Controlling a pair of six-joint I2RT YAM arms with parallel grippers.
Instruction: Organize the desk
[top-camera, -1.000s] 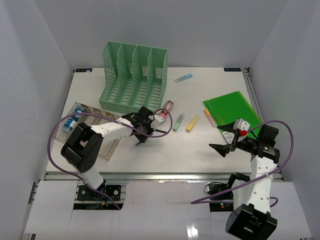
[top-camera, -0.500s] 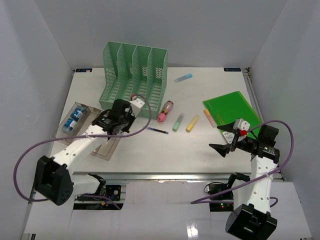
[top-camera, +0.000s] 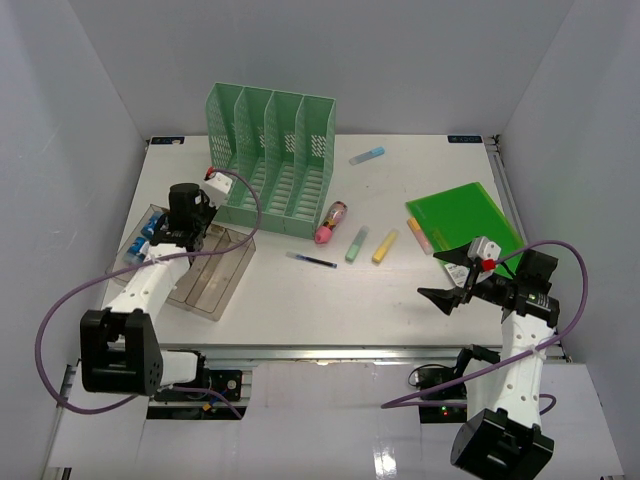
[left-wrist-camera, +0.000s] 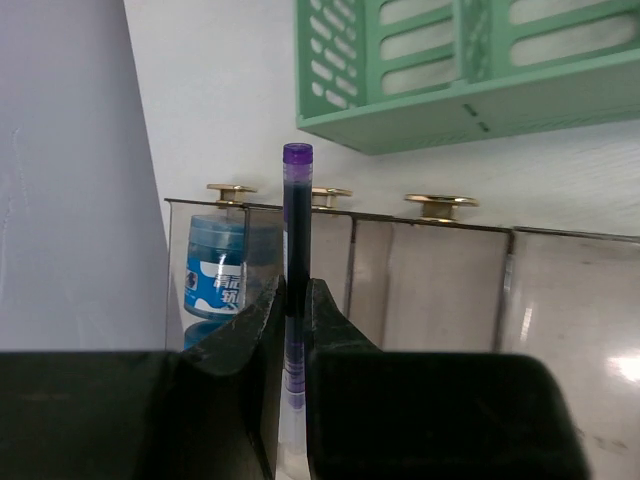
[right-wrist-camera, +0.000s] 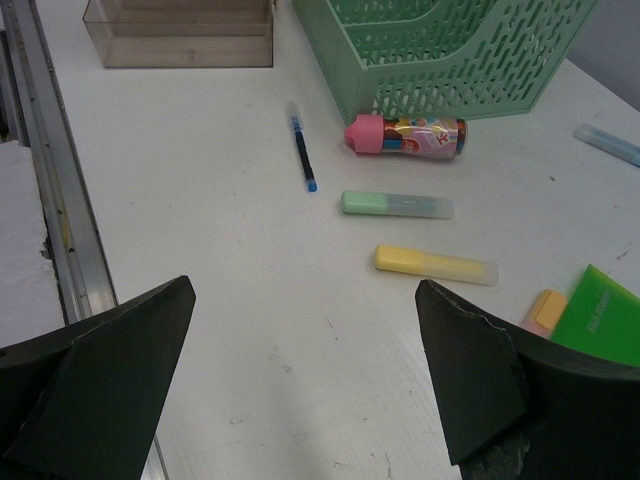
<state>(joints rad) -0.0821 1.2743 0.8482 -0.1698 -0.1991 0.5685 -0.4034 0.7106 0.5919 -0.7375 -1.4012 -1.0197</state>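
Note:
The white desk (top-camera: 400, 300) carries scattered stationery. My left gripper (top-camera: 186, 222) is over the far-left part of the clear tray (top-camera: 215, 280), shut on a purple pen (left-wrist-camera: 297, 220) that sticks out past the fingertips (left-wrist-camera: 268, 310); the left gripper (left-wrist-camera: 295, 292) faces the tray's dividers (left-wrist-camera: 440, 270). My right gripper (top-camera: 447, 280) is open and empty above the desk's right front; in the right wrist view the right gripper (right-wrist-camera: 305, 290) has bare desk between wide jaws.
A blue pen (top-camera: 312, 261), pink bottle (top-camera: 331, 222), green highlighter (top-camera: 356, 244) and yellow highlighter (top-camera: 385, 246) lie mid-desk. A blue highlighter (top-camera: 366, 155) lies at the back. The mint rack (top-camera: 265, 150), the green folder (top-camera: 465, 215) and blue bottles (top-camera: 143, 240) in the tray.
My left arm has swung left from the middle of the desk to over the tray, carrying the purple pen. The blue pen stays on the desk. The right arm has not moved.

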